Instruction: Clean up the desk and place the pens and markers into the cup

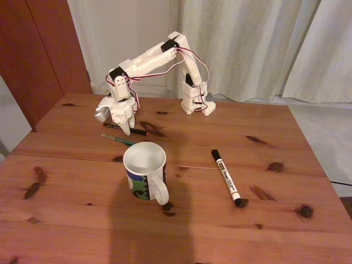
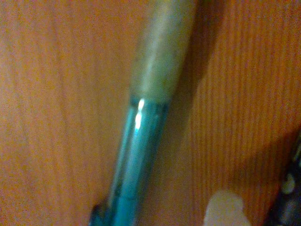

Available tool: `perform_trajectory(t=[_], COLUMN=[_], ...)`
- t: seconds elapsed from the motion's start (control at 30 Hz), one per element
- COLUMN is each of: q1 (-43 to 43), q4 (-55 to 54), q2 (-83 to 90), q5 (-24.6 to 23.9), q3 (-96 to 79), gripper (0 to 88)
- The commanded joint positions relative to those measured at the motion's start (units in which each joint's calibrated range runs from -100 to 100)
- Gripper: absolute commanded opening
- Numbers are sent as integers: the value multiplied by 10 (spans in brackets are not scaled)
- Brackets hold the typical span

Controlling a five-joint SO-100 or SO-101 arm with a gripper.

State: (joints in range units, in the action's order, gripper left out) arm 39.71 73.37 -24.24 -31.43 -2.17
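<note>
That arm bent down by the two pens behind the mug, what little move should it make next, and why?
Probably a small shift onto one pen, then closing. In the fixed view the gripper points down at the desk, its tip by the black pen, and the teal pen lies flat, large in the wrist view. Nothing looks gripped; the cup waits nearby.

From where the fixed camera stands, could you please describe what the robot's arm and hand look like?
The arm is built of white plastic segments with black servo blocks at the joints. Thin red, white and black cables loop loosely along it, from the white base to the wrist. The hand is white too, with tapering pointed fingers and a grey cylindrical part on its left side in the fixed view. No markings are legible.
</note>
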Motion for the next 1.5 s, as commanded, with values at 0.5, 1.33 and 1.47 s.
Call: perform_trajectory(t=[0.5, 1.33, 1.47], q1=[9, -66, -110], q4=[-6, 56, 55], q2=[4, 247, 314], q5=[20, 16, -20], q3=[9, -65, -100], gripper=[22, 10, 10])
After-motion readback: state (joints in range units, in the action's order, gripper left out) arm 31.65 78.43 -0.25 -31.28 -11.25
